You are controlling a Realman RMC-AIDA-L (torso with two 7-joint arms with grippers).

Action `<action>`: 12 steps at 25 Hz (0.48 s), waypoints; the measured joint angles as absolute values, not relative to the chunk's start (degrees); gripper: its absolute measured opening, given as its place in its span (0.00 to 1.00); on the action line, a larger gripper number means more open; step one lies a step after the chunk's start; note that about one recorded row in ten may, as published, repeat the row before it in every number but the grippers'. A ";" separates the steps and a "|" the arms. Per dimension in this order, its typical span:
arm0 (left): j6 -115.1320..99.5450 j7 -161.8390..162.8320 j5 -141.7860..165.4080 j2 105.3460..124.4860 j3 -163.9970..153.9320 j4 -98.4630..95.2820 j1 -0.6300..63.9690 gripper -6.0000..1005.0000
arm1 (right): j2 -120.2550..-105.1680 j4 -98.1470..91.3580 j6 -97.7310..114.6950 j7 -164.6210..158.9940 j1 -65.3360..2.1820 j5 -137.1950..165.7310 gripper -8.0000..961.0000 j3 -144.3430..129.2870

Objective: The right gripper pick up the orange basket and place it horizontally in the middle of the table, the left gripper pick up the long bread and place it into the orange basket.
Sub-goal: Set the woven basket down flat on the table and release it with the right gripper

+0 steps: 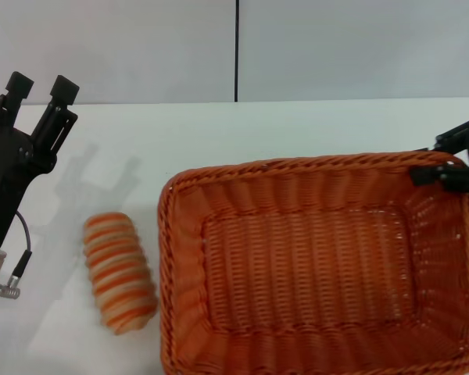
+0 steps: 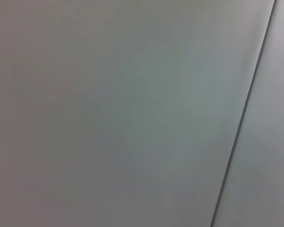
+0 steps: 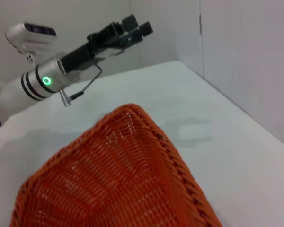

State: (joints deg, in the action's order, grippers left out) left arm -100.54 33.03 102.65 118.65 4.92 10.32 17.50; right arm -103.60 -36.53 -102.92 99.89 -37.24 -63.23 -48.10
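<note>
The orange basket (image 1: 313,258) lies lengthwise on the white table (image 1: 297,125), right of centre, and also fills the lower part of the right wrist view as the basket (image 3: 118,175). My right gripper (image 1: 452,162) straddles its far right rim corner, one finger outside and one inside, shut on the wall. The long bread (image 1: 119,271), striped tan and orange, lies on the table just left of the basket. My left gripper (image 1: 41,87) hangs raised at the far left, behind the bread, open and holding nothing; the right wrist view shows the left gripper (image 3: 138,24) too.
A grey wall with a dark vertical seam (image 1: 237,51) stands behind the table. The left wrist view shows only that wall (image 2: 132,113). A thin cable (image 1: 19,258) hangs from the left arm near the bread.
</note>
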 joint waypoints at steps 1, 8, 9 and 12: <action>-100.54 33.03 102.65 118.65 4.92 10.35 17.49 0.78 | -104.62 -36.35 -101.39 100.39 -37.47 -62.55 0.20 -47.98; -100.54 33.06 102.65 118.65 4.42 10.38 17.34 0.77 | -106.34 -36.23 -98.35 100.69 -37.91 -62.58 0.19 -47.81; -100.54 33.06 102.65 118.65 4.42 10.38 17.34 0.77 | -106.34 -36.23 -98.35 100.69 -37.91 -62.58 0.19 -47.81; -100.23 33.06 102.65 118.65 4.39 10.37 17.35 0.76 | -106.42 -36.24 -97.70 100.45 -38.24 -62.73 0.20 -47.68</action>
State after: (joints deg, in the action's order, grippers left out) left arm -100.23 33.06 102.65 118.65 4.39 10.37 17.35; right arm -106.42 -36.24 -97.70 100.45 -38.24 -62.73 -47.68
